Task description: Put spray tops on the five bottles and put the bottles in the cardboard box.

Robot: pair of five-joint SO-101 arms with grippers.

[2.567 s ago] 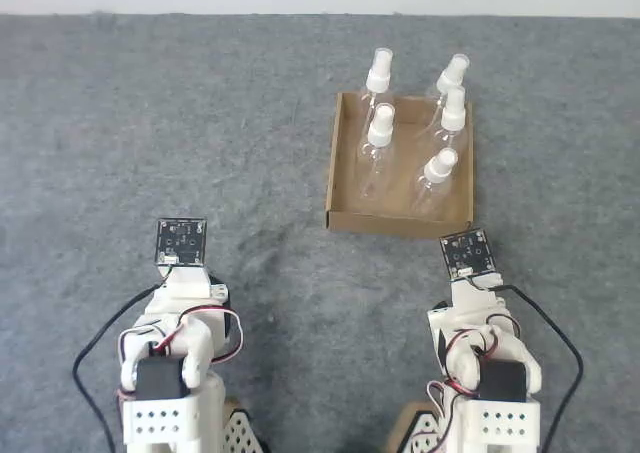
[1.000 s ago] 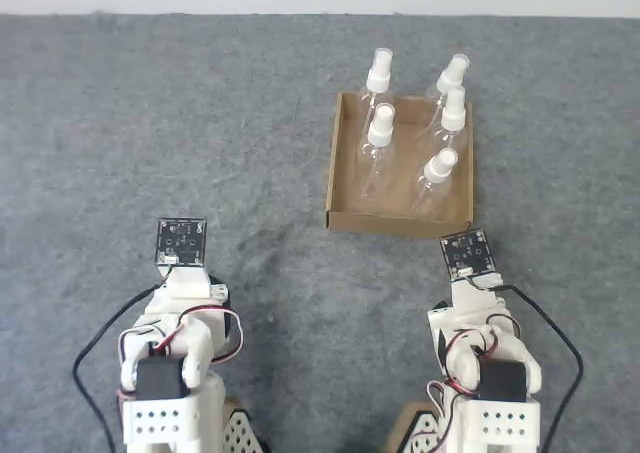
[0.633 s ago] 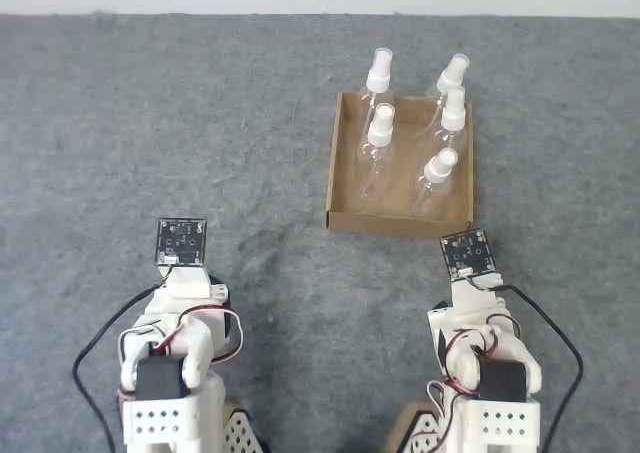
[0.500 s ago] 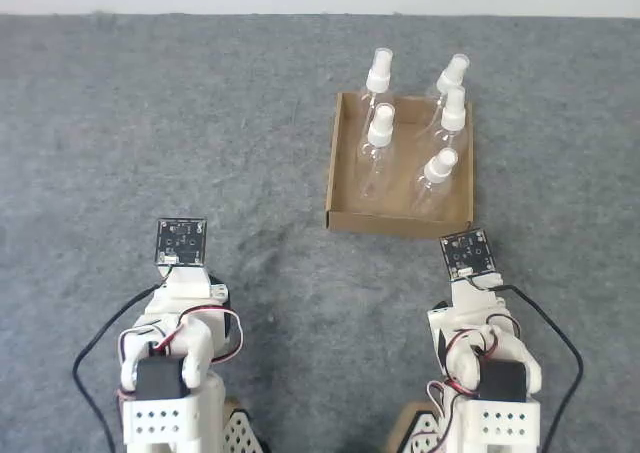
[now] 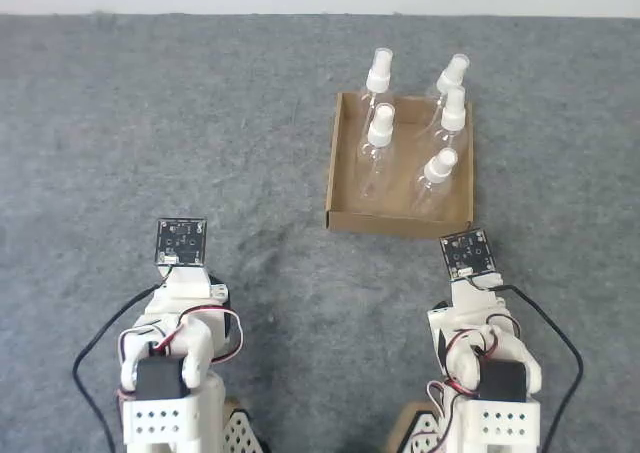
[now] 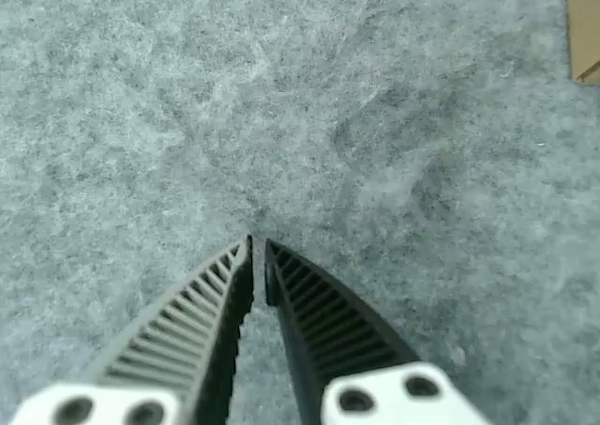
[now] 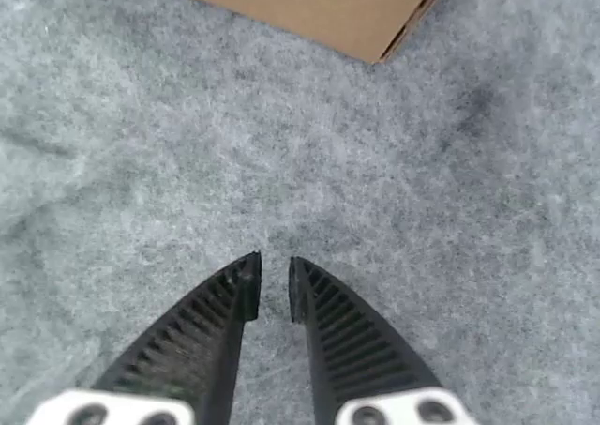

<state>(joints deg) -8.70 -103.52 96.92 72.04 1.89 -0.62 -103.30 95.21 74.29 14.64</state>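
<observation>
- Covering the table, grey mat (image 5: 200, 123): soft pile, so a box dragged across it could snag and rock its load.
- Box (image 5: 398, 223), cardboard, far right: low walls. A knock from the right arm, just near of it, could shove it.
- Left gripper (image 6: 259, 247), near left: fingers all but together, empty. Right gripper (image 7: 273, 270), near right: likewise. A reach with fingers this close would bump, not grasp.
- Bottles (image 5: 375, 158), five, clear, upright in the box. Whether the two far ones sit fully inside cannot be told. Tall and probably light, so likely to topple.
- Spray tops (image 5: 381, 125), white, one per bottle: tightness unknown, and a loose one could drop.
</observation>
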